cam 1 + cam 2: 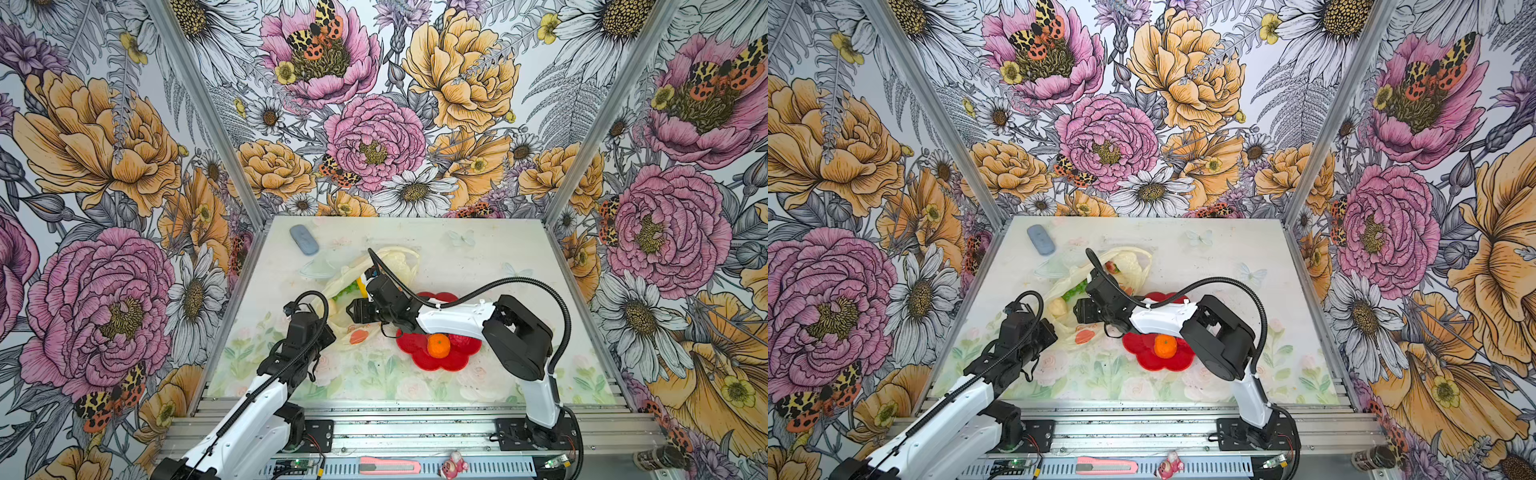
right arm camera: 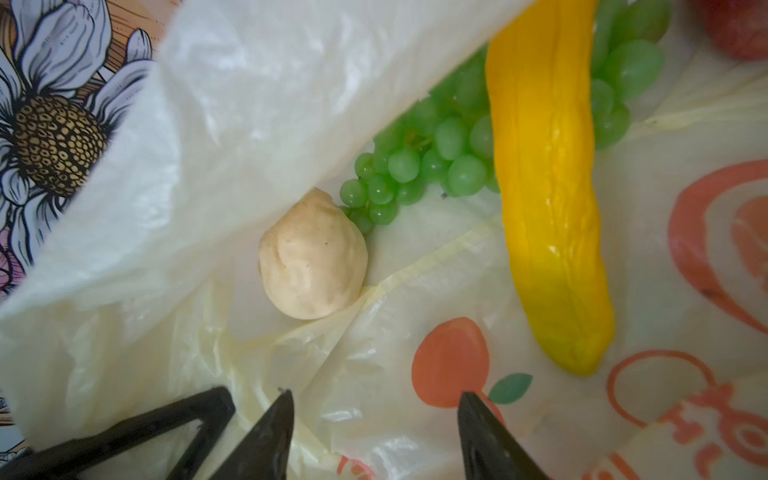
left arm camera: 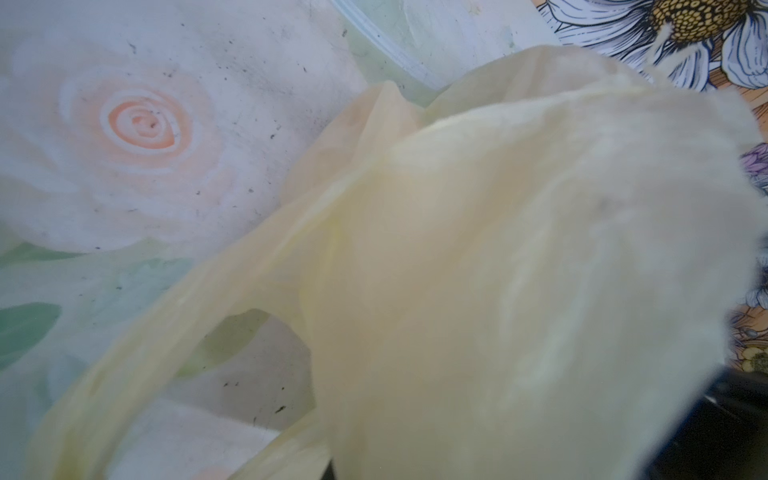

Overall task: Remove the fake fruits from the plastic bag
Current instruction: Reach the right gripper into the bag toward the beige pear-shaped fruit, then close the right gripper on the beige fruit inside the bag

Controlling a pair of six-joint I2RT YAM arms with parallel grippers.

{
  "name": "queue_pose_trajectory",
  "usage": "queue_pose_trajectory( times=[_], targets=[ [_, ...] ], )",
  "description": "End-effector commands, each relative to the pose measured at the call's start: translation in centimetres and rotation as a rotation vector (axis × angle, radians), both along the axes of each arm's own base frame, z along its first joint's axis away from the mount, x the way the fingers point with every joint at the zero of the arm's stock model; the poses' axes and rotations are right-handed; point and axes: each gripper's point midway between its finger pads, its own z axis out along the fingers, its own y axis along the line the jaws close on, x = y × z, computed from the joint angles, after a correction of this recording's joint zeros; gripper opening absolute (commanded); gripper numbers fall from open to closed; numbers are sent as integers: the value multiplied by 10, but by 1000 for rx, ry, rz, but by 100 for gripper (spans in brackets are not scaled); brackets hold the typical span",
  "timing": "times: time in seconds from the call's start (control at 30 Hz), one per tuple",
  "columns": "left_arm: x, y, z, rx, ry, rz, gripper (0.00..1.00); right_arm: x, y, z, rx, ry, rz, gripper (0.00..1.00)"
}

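No red lettering (image 2: 715,428) on the plastic bag (image 2: 249,104) reads clearly; left claw (image 1: 326,332) pinches it, right claw (image 2: 378,419) spread.

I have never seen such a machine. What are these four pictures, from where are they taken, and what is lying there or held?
Two robot arms stand at a table. Two pictures look down from above, almost the same; the other two come from a camera on each arm's wrist. The left arm has its jaws shut, apparently on the edge of the plastic bag, holding it open. The right arm reaches into the bag with jaws open, holding nothing. Inside lie a banana, grapes and a cream piece. An orange sits on a red plate beside the bag.
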Motion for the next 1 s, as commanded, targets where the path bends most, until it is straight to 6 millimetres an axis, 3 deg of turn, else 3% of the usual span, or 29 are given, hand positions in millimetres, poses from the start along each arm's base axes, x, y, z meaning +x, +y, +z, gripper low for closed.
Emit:
queue_pose_trajectory(
  times=[0.0,0.37,0.63,0.97],
  targets=[
    [-4,11,-3,-18,-5,56,0,4,17,7,23,-27,49,64],
    [0,0,12,-29,-48,-12,0,16,64,-3,90,-24,136,71],
    [-1,-2,13,-34,-59,-26,0,15,83,-10,115,-7,171,85],
    [1,-9,16,-46,-75,-58,0,12,102,-15,129,-6,205,90]
  ],
)
